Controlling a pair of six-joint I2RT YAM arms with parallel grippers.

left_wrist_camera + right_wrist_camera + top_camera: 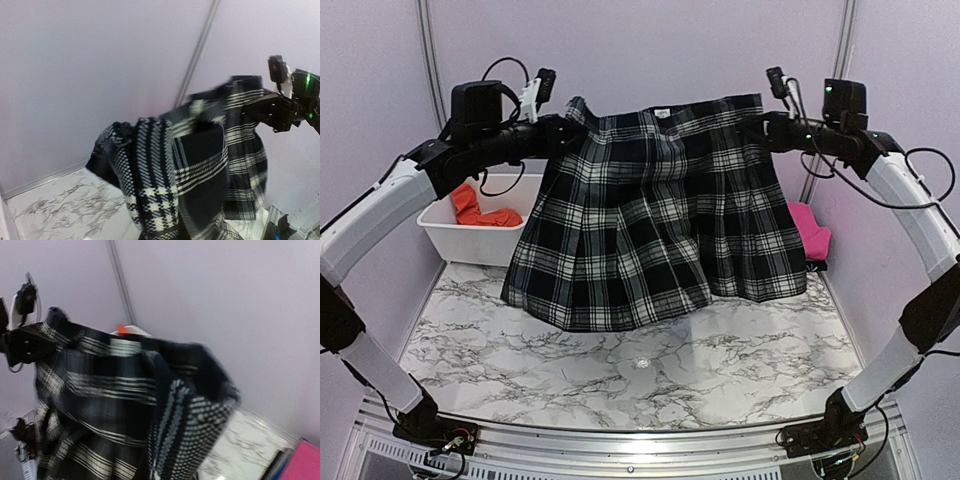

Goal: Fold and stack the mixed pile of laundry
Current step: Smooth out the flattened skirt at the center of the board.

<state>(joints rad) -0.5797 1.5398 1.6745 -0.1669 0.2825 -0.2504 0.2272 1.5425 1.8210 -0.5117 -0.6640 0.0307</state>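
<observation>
The left gripper (567, 129) and right gripper (758, 126) each clench a top corner of the black-and-white plaid pleated cloth garment (660, 220) — spread wide; hem over the white marble-patterned table (640, 375).

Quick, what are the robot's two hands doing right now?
left gripper: closed, holding one top corner of the plaid skirt.
right gripper: closed, holding the plaid skirt's other top corner.

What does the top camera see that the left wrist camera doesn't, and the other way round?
Only the top view: the white plastic bin holding orange cloth, and the pink garment. Only the left wrist view: the bunched corner of the black-and-white plaid cloth garment up close. Both: that garment hanging over the marble table, the right pincer shut on it.
</observation>
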